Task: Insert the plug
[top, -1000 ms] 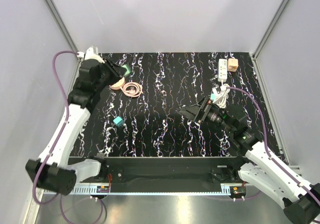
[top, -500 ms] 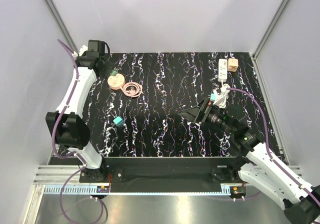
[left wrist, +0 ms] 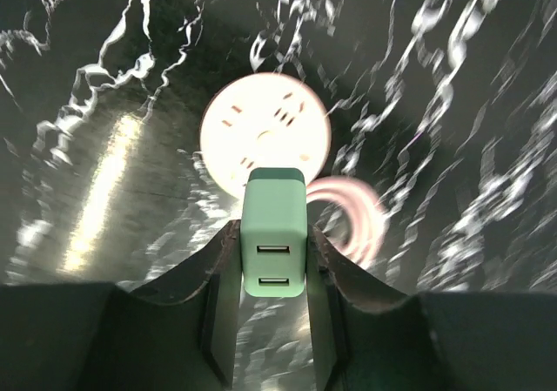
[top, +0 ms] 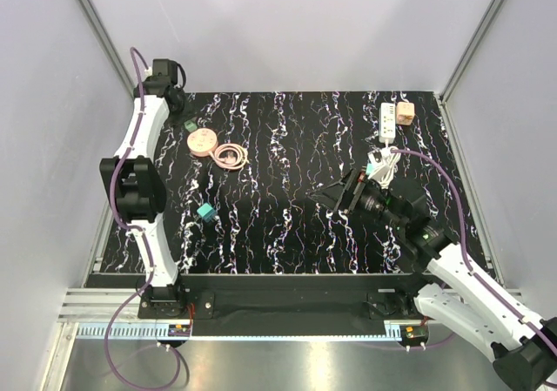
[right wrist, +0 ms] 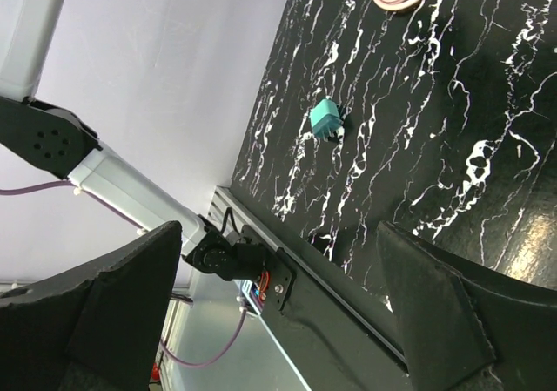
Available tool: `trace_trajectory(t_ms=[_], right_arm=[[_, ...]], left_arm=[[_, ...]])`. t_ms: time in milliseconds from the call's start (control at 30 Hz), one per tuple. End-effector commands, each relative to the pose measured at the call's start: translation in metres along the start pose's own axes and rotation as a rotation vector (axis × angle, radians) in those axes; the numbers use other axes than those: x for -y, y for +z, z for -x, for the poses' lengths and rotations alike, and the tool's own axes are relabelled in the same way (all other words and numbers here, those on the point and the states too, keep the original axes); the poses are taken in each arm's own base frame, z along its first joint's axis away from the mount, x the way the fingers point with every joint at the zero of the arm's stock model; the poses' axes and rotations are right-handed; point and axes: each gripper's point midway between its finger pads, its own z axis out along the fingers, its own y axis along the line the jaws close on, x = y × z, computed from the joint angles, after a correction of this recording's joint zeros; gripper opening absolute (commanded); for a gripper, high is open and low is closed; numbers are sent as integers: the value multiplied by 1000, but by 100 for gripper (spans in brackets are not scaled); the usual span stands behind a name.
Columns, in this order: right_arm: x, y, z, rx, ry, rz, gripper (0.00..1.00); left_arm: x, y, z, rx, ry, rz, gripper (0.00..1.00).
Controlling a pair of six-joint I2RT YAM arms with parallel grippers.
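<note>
Two tools: left tool (left wrist: 272,232) clamps a green charger (left wrist: 273,201) over the round disc (left wrist: 261,121). The right tool (right wrist: 278,225) gapes wide, likely free for the plug (top: 405,112), at 1 o'clock beside the white power strip (top: 388,123).

table (top: 287,147): black, white marbling | plug (top: 405,112): peach-tan | charger (left wrist: 273,234): mint green | power strip (top: 387,123): white

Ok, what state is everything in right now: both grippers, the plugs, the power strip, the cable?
Left gripper: shut on mint-green USB charger, by the round tan socket disc; contact unclear.
Right gripper: open, empty, above the table.
Peach-tan blocky plug: lying beside the white power strip, not inserted.
Small teal plug: loose on the table.
Pink coiled cable: coiled, lying beside the disc.
</note>
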Motion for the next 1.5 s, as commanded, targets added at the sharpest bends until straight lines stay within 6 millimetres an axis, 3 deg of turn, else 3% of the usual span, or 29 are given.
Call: trace_trajectory(t_ms=[0, 67, 167, 333, 400, 667, 1467], right_arm=[[-9, 2, 10, 24, -50, 10, 100], [-5, 4, 8, 12, -56, 2, 100], [-5, 4, 6, 0, -67, 4, 100], [2, 4, 4, -1, -88, -10, 100], [3, 5, 4, -2, -95, -13, 100], [6, 3, 3, -12, -133, -32, 100], [13, 4, 5, -8, -151, -67, 100]], left_arm=[[-18, -19, 27, 48, 344, -38, 0], [-38, -22, 33, 64, 405, 65, 0], [-46, -25, 38, 66, 541, 89, 0], [-30, -18, 34, 32, 662, -66, 0], [-22, -7, 22, -14, 693, -137, 0], [-14, 24, 10, -73, 697, -201, 0], [-19, 64, 8, -106, 690, -162, 0]])
